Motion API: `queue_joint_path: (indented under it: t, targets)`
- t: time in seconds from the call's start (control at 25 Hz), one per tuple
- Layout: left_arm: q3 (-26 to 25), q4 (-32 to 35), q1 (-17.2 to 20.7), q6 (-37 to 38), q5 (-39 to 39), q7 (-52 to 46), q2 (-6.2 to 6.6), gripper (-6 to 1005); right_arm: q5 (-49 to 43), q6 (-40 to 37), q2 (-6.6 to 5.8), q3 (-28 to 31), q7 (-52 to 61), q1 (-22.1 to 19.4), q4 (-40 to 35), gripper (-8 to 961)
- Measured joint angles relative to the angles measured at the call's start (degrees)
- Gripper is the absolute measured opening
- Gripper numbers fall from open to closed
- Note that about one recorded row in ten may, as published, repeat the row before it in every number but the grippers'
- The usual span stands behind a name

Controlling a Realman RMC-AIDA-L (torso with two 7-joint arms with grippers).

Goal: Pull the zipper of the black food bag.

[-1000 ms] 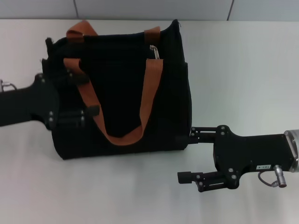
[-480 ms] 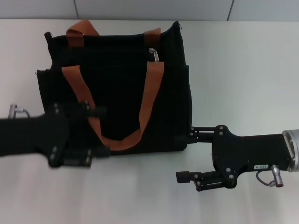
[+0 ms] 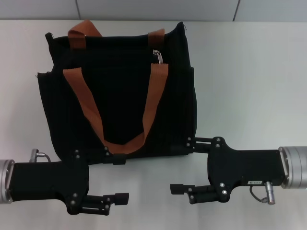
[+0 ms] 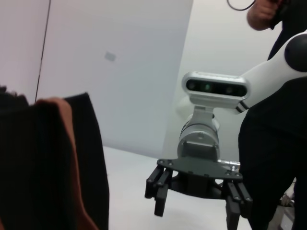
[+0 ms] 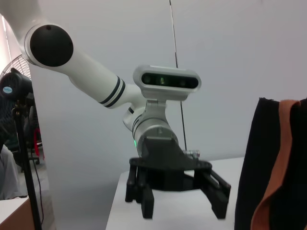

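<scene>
The black food bag (image 3: 122,96) lies in the middle of the table, its orange-brown handles (image 3: 152,96) draped over the front. The silver zipper (image 3: 158,55) sits on the zip line near the bag's upper edge, right of centre. My left gripper (image 3: 120,178) hovers open in front of the bag's near left corner, holding nothing. My right gripper (image 3: 184,166) is open at the bag's near right corner, its upper finger close to the bag's edge. Each wrist view shows the other arm: the right gripper (image 4: 197,203) and the left gripper (image 5: 180,201) face each other, both open, beside the bag (image 4: 48,167) (image 5: 278,167).
The white table (image 3: 249,72) stretches to the right of the bag and along the front between the two grippers. A pale wall (image 3: 158,9) bounds the far edge. A person in black (image 4: 273,143) stands behind the right arm.
My left arm has come off the bag's left side and dropped to the table's front left. The right arm has shifted slightly left and nearer.
</scene>
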Motion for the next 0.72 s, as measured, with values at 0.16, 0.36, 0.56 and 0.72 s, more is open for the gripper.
queue_joint_path:
  t: [0.16, 0.36, 0.56, 0.72]
  targets:
    - [0.0, -0.3, 0.3, -1.1, 0.3, -0.1, -0.19, 812, 0.3, 0.5, 0.02, 0.0, -1.5, 0.2, 1.2, 761]
    - [-0.1, -0.6, 0.2, -0.7, 0.1, -0.3, 0.04, 813, 0.3, 0.6, 0.02, 0.0, -1.7, 0.2, 1.4, 761]
    - [-0.1, -0.6, 0.0, -0.7, 0.2, -0.3, 0.08, 812, 0.6, 0.7, 0.02, 0.0, -1.8, 0.1, 1.5, 761]
    - [-0.1, -0.6, 0.0, -0.8, 0.2, -0.3, 0.17, 812, 0.8, 1.1, 0.10, 0.0, -1.9, 0.1, 1.6, 761]
